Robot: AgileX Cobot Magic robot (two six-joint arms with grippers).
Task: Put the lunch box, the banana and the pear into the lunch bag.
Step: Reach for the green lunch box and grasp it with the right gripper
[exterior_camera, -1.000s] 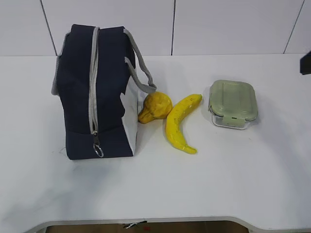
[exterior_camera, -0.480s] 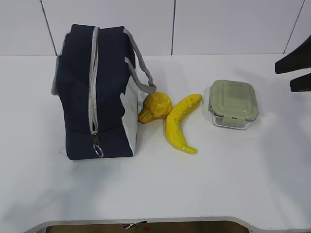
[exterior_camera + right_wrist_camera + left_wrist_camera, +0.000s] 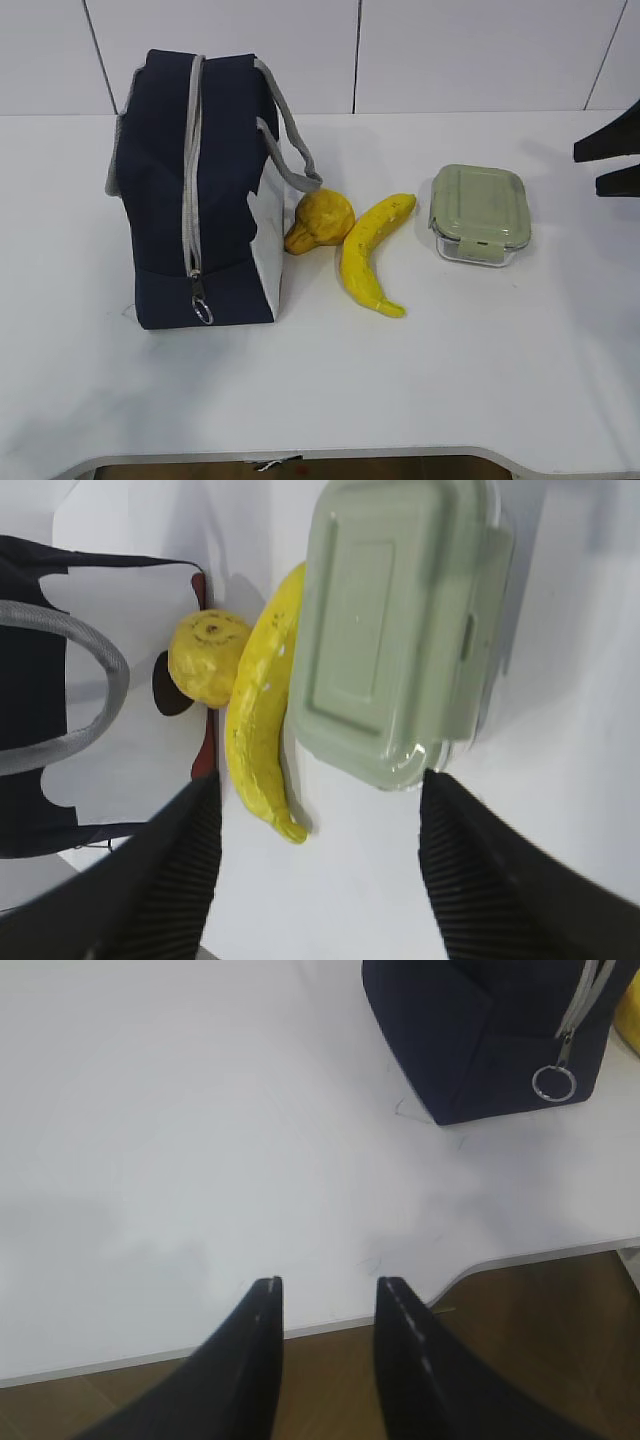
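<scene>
Right end effector, fingers spread and empty, hovers with the lunch box ahead between them. Beyond it, the banana runs diagonally, one tip toward the box. Left end effector, also released, hangs apart from the lunch bag.

White desk, matte, faint smudges and soft shadows on the surface. Front edge has a rounded cut-out corner, visible in the left wrist view. Behind the desk: white panelled wall with thin dark vertical seams. Below the desk edge, brown wood-look floor. Light is even and diffuse, no hard shadows.
</scene>
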